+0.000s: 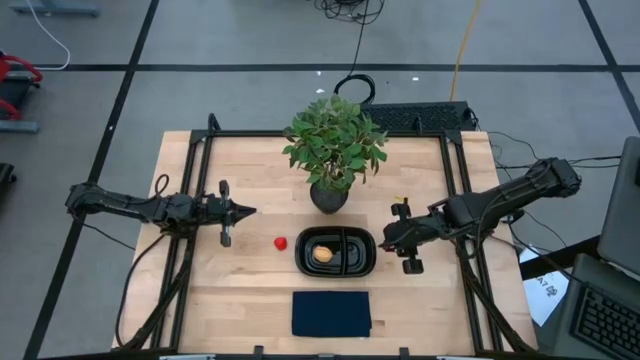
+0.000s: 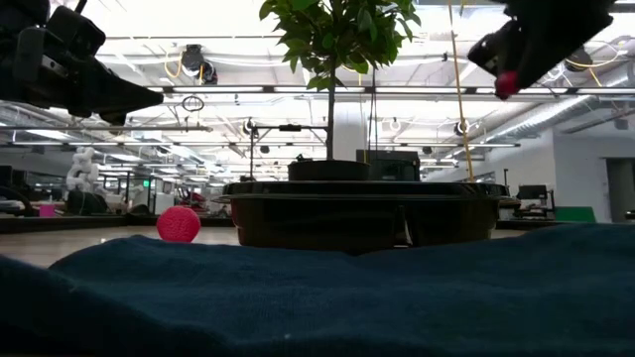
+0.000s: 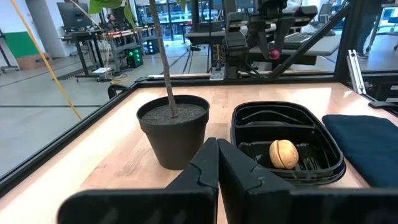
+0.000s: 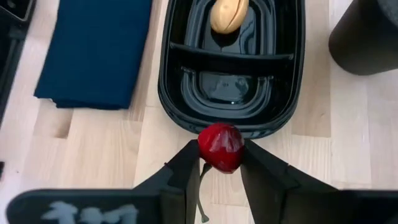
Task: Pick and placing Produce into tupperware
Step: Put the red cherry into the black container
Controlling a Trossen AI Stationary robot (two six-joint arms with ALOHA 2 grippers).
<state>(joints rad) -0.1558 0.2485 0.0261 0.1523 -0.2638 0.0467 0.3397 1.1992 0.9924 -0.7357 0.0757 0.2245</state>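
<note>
Fingers (image 4: pixel 186 171) of the right gripper (image 4: pixel 219 163) pinch a dark red berry (image 4: pixel 221 147) just beside the tupperware (image 4: pixel 186 112) holding a yellow-orange piece (image 4: pixel 227 15); left gripper (image 3: pixel 217 155) fingers closed, empty.

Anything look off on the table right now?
Nothing stands out. The tupperware sits flat with the yellow-orange piece inside, the strawberry lies on the wood to its left, and the right end effector holds the dark red berry cleanly.
</note>
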